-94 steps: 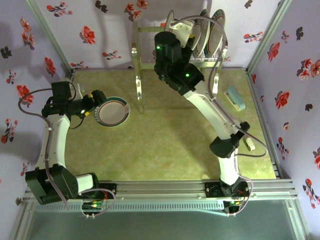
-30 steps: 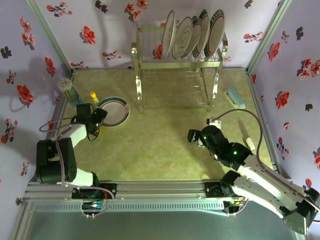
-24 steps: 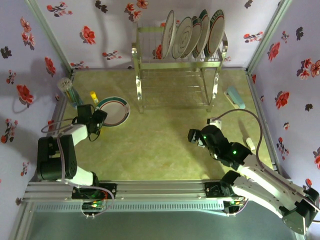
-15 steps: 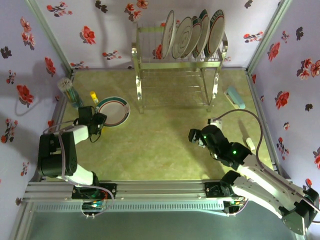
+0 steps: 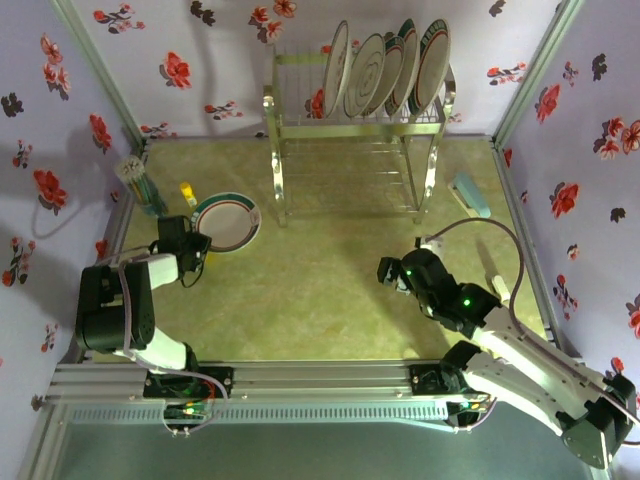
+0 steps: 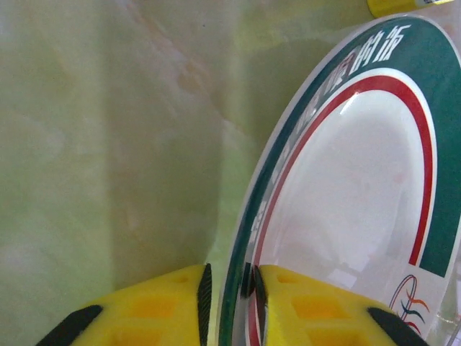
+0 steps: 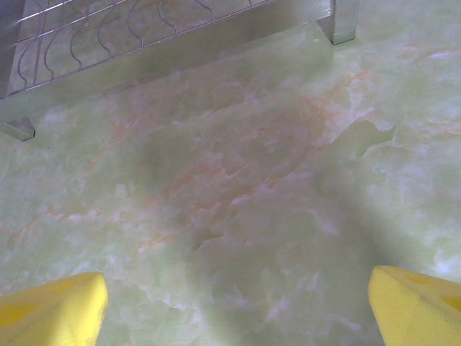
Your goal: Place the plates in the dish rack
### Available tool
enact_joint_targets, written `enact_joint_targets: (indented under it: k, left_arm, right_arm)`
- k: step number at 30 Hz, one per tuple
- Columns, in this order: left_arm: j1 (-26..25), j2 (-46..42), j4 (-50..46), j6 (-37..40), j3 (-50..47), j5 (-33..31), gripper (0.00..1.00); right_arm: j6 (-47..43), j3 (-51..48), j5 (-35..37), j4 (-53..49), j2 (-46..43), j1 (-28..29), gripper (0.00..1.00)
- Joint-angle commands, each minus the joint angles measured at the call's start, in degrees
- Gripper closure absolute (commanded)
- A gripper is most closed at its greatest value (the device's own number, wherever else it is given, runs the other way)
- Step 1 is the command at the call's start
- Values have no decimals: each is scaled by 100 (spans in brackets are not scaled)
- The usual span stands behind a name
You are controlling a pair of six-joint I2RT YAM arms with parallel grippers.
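Note:
A white plate (image 5: 228, 222) with a green and red rim band lies on the table at the left. My left gripper (image 5: 196, 245) is at its near-left edge. In the left wrist view the plate (image 6: 346, 202) has its rim between the yellow fingers of the left gripper (image 6: 229, 288), which is still closing on it. A thin gap shows beside the left pad. The dish rack (image 5: 276, 180) stands at the back with several plates (image 5: 366, 75) upright in its top. My right gripper (image 5: 388, 272) hovers open over bare table, and the right gripper (image 7: 238, 303) holds nothing.
A yellow tube (image 5: 187, 192) and a cup of sticks (image 5: 140, 180) sit behind the plate. A blue sponge (image 5: 470, 197) and a cream object (image 5: 497, 285) lie at the right. A rack leg (image 7: 344, 21) shows ahead of the right gripper.
The right arm has pulled back from the rack to the near right, leaving a plate there. The left arm has folded back, its gripper coming down to the plate's rim.

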Motion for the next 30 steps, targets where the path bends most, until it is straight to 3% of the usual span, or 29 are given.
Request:
enact_joint_targets:
  k: [1,8,20,30]
  left_arm:
    - [-24,70,266,-109,-143,-139,78]
    - [-32,65,389,-143,-223,-140,100]
    - [-97,-663,-144,90,-224,-96,100]
    - [-205,-2416,-1999,1007,46,-90,100]
  right_arm:
    - [138,-93,62,100,6,-62,6]
    - [118,-79,45,62,-1,-93,6]
    - [44,60,-36,95,194,-150,7]
    - [-235,458,-500,142,715,-331,6]
